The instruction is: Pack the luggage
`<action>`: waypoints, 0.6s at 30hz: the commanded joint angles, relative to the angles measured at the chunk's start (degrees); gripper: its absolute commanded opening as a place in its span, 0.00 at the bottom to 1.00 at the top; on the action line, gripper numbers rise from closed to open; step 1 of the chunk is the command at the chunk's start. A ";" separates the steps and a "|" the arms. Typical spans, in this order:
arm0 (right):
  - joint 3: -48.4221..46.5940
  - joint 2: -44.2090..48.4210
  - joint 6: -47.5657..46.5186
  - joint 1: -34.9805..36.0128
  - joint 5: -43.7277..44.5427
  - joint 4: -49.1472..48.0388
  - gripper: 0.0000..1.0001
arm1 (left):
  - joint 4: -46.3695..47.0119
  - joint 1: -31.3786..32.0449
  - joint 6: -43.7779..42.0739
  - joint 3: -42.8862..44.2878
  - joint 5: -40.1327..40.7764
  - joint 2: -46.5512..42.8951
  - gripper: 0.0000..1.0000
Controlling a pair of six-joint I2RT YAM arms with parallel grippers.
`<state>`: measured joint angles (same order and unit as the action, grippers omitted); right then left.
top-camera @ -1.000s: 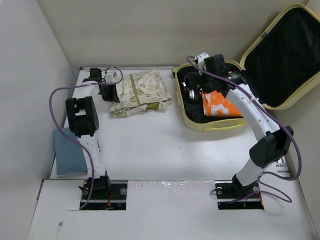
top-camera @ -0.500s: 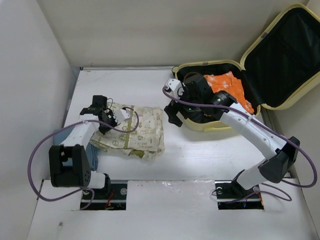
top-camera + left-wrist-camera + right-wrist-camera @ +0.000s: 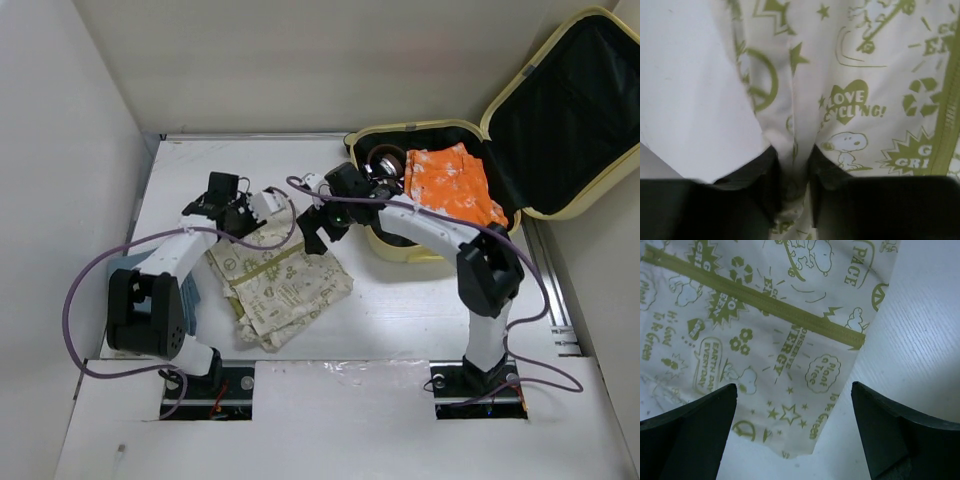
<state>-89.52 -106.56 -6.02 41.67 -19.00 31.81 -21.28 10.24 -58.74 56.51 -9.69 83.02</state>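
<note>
- Cream fabric printed in olive green, a zipped bag [image 3: 283,288], lies rumpled on the table [image 3: 400,320] between the two arms. Its near end is folded over, so its outline there is hard to read.
- Left gripper [image 3: 243,215] is at the bag's far left corner. In the wrist view its black fingers [image 3: 762,185] are nearly closed, pinching a raised ridge of the fabric. The fingertips are in view above the bottom edge.
- Right gripper [image 3: 315,230] hangs over the bag's far right edge, just beside the luggage. Its fingers [image 3: 695,430] are spread wide with nothing between them but the print and bare table below. Whether they touch the fabric I cannot tell.
- Luggage [image 3: 565,110] lies open at the table's far right corner, with its lid leaning back against the wall and partly cut off by the frame.
- Inside the base lie an orange cloth [image 3: 450,185] and a dark round thing [image 3: 385,163] too small to identify.
- Blue pad [image 3: 122,285] at the left edge is mostly hidden behind the left arm.
</note>
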 commanded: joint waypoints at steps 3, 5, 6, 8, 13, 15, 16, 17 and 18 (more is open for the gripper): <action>-1.27 -4.61 9.09 -2.64 -1.50 -14.23 1.00 | 5.11 -0.22 13.73 8.70 3.88 2.41 0.92; -3.55 -8.46 11.28 -3.53 -0.42 -14.76 1.00 | 4.50 -0.74 17.16 10.28 5.47 2.93 1.00; -4.43 -9.79 11.82 -4.22 -0.42 -14.76 1.00 | 3.62 -0.75 18.21 11.07 6.00 2.93 1.00; -6.54 -12.51 12.34 -4.23 0.11 -13.63 1.00 | -0.14 -3.19 20.76 14.58 6.00 3.55 1.00; -11.47 -19.82 13.92 -3.09 1.43 -12.21 1.00 | -11.14 -9.62 25.86 18.99 2.93 4.69 1.00; -12.96 -21.40 13.93 -2.56 2.31 -10.90 1.00 | -14.47 -10.23 25.87 16.71 3.62 4.00 1.00; -12.97 -22.71 13.93 -2.56 2.31 -10.89 1.00 | -15.28 -10.24 25.17 15.31 4.15 3.99 1.00; -12.97 -23.33 14.63 -2.56 1.09 -10.89 1.00 | -15.89 -10.24 24.47 13.82 4.16 3.29 1.00; -12.97 -23.95 14.63 -1.95 0.47 -11.50 1.00 | -15.90 -10.24 24.46 10.58 4.16 2.76 1.00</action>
<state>-100.68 -128.86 7.03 38.24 -17.63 21.12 -29.54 -0.60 -35.55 71.81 -5.21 87.53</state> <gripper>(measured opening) 0.999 0.997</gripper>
